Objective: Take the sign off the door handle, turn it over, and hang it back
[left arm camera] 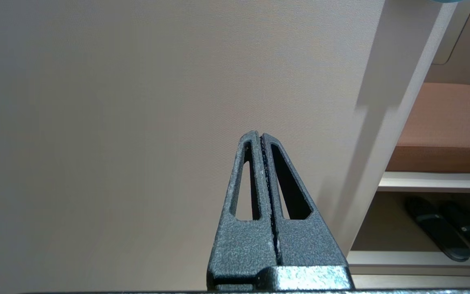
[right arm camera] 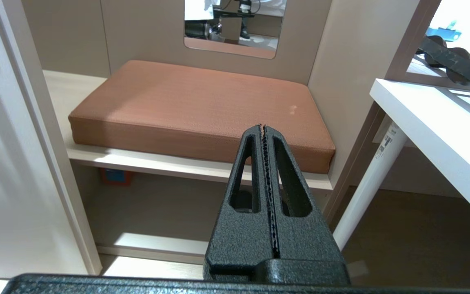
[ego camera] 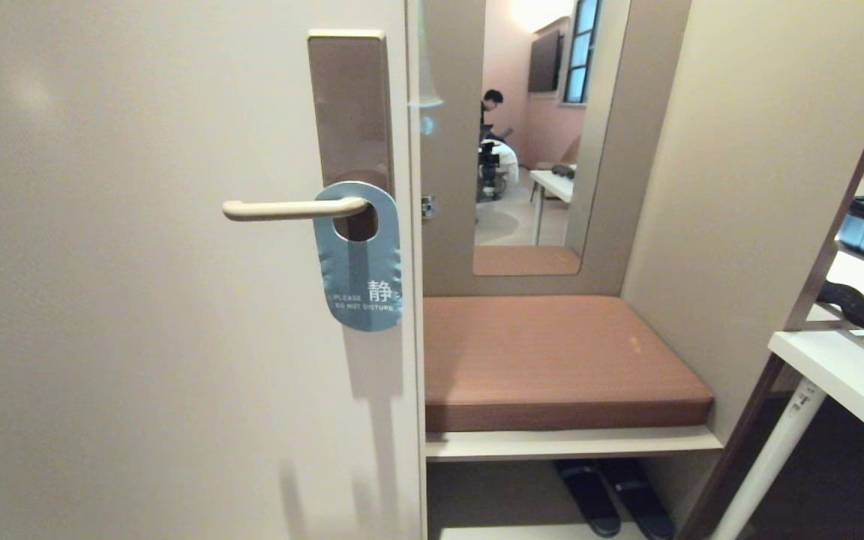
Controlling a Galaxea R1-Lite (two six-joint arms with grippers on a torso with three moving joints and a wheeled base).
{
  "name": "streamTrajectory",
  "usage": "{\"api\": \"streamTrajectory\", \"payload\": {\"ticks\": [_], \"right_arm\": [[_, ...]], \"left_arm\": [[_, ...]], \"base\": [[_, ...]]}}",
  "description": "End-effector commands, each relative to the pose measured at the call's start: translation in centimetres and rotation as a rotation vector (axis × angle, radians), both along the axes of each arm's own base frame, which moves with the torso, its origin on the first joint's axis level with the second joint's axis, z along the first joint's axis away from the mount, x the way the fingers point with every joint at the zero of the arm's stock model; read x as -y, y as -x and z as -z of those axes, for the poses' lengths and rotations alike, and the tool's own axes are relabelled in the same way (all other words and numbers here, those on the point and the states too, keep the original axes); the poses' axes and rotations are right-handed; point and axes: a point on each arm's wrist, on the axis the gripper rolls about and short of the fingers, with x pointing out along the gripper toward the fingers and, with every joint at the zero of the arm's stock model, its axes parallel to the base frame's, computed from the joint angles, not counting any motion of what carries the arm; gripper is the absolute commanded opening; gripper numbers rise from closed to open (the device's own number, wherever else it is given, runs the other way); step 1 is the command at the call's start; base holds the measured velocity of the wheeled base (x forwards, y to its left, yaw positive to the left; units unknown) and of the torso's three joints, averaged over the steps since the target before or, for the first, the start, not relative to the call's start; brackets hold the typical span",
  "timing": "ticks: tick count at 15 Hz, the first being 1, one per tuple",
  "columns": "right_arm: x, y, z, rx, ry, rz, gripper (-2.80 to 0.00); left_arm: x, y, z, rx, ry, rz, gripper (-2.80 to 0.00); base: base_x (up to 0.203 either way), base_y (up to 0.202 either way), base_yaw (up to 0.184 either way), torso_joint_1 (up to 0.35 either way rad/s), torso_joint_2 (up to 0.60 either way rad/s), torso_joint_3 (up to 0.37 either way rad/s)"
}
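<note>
Nothing of the task had been done, judging by how things lay. The sign (ego camera: 359,259) hung on the door handle (ego camera: 293,208), just left of centre in the head view, its oval hole threaded over the lever close to the brown plate (ego camera: 349,105). The blue-grey "DO NOT DISTURB" face was turned outward, and the card hung flat against the cream door (ego camera: 139,300). All three steps were left: lifting the card off the lever's free end, turning it over, and hanging it back with the other face showing.

Neither arm showed in the head view. The left tool (left arm camera: 261,136) appeared in its own wrist view with its two fingers pressed together and nothing between them, pointing at bare door below the sign; only a sliver of blue at the top right edge of that frame hinted at the card. The right tool (right arm camera: 262,127) was likewise pinched fully closed and empty, aimed toward the brown cushion (right arm camera: 202,106) at the centre of its frame, well apart from the handle.

As for holders, the open shelf under the cushion kept a pair of dark slippers (ego camera: 612,495), at the lower middle of the head view. A mirror (ego camera: 529,135) above the cushion reflected a person seated far off in the room.
</note>
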Motion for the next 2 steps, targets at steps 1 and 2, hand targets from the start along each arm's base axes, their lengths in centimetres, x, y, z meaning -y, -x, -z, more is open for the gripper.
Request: {"api": "streamTrajectory", "payload": {"ticks": [1,2], "right_arm": [[0.0,0.0,0.01,-0.001,0.0,-0.001,-2.8],[0.0,0.0,-0.01,0.001,0.0,-0.001,-2.8]], "left_arm": [[0.0,0.0,0.0,0.001,0.001,-0.001,-2.8],[0.0,0.0,0.0,0.001,0.001,-0.001,-2.8]], "base": [[0.0,0.0,0.0,0.0,0.0,0.0],[0.0,0.0,0.0,0.0,0.0,0.0]]}}
